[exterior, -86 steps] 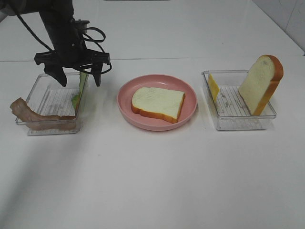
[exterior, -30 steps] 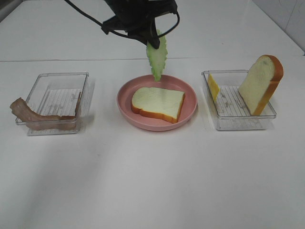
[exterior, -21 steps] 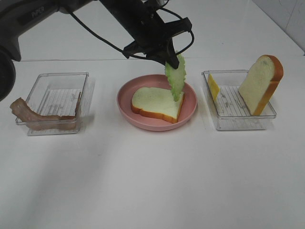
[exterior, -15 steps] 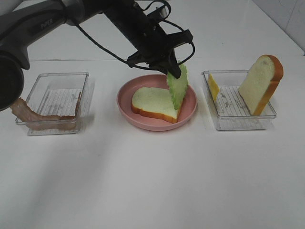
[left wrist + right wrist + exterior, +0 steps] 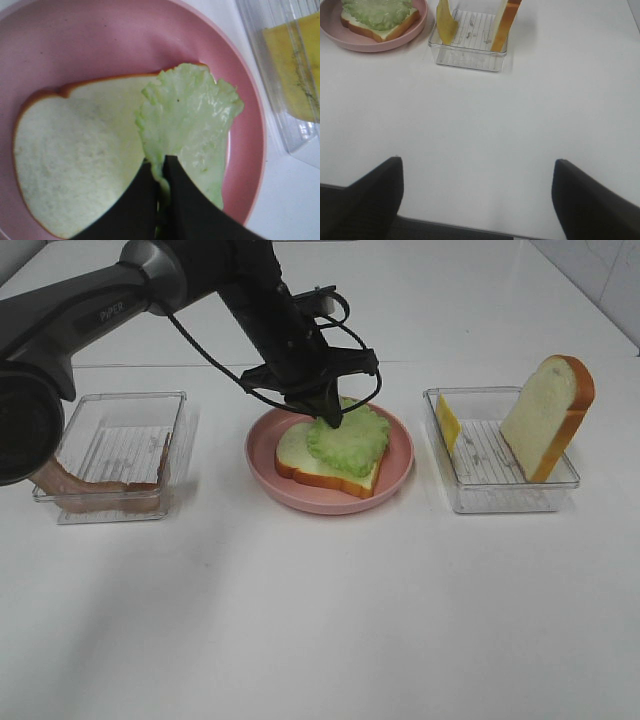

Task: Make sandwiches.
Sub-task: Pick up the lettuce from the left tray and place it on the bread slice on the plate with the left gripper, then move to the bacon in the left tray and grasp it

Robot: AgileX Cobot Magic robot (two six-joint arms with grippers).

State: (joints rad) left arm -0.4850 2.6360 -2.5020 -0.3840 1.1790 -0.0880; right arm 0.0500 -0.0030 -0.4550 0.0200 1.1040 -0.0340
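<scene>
Left gripper (image 5: 328, 418) (image 5: 161, 162): jaws pinched together on one edge of the lettuce leaf (image 5: 348, 438) (image 5: 192, 120); the grip is not let go; arm reaches in from the left side of the high view to the centre.

Lettuce leaf: lies spread over the right part of the bread slice (image 5: 298, 452) (image 5: 75, 165), touching it; one ruffled edge overhangs the crust toward the plate rim.

Bread slice: flat on the pink plate (image 5: 400, 455) (image 5: 100, 40), centre of the table (image 5: 320, 620).

Right gripper (image 5: 476, 162): fingers spread wide, nothing between them; hangs above bare table, well apart from the food.

Right tray (image 5: 500, 498): second bread slice (image 5: 548, 415) stands on edge, leaning at the right end; cheese square (image 5: 447, 423) stands tilted against the left wall.

Left tray (image 5: 120, 400): bacon strips (image 5: 70, 485) lie along the front, one end draped over the left wall.
</scene>
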